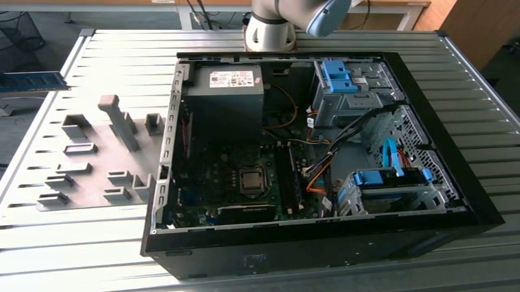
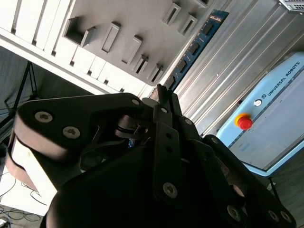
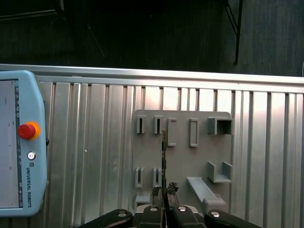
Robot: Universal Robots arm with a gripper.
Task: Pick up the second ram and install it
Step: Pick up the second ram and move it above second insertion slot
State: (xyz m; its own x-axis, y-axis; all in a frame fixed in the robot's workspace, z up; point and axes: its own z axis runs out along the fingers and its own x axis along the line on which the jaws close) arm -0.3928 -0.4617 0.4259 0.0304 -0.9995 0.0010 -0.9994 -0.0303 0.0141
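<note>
At the exterior view's upper left, the second ram (image 1: 33, 81) hangs in the air over the left edge of the table (image 1: 97, 243). It is a thin blue-green stick and it lies long and level there.

Both wrist views show the gripper (image 3: 164, 191) (image 2: 161, 92) clamped on the stick. In the first wrist view the stick (image 3: 164, 156) is seen from its thin edge. The two black fingers (image 3: 153, 192) press on it from both sides, with no gap. In the second wrist view the flat side of the stick (image 2: 194, 47) shows, with a row of dark chips on it. It reaches out and away from the fingers.

Behind the stick lies the grey plate (image 3: 183, 156) (image 2: 118, 28) (image 1: 89, 176) with its small grey blocks. The plate rests flat on the silver table with its long ribs. A light blue pendant (image 3: 19, 147) (image 2: 270, 118) with a red button (image 3: 27, 130) (image 2: 243, 122) lies on the table, apart from the plate.

In the exterior view, the big black PC case (image 1: 325, 243) lies open in the middle of the table, just beside the grey plate. The base of the arm (image 1: 268, 30) stands at the far side of the table, behind the case.
</note>
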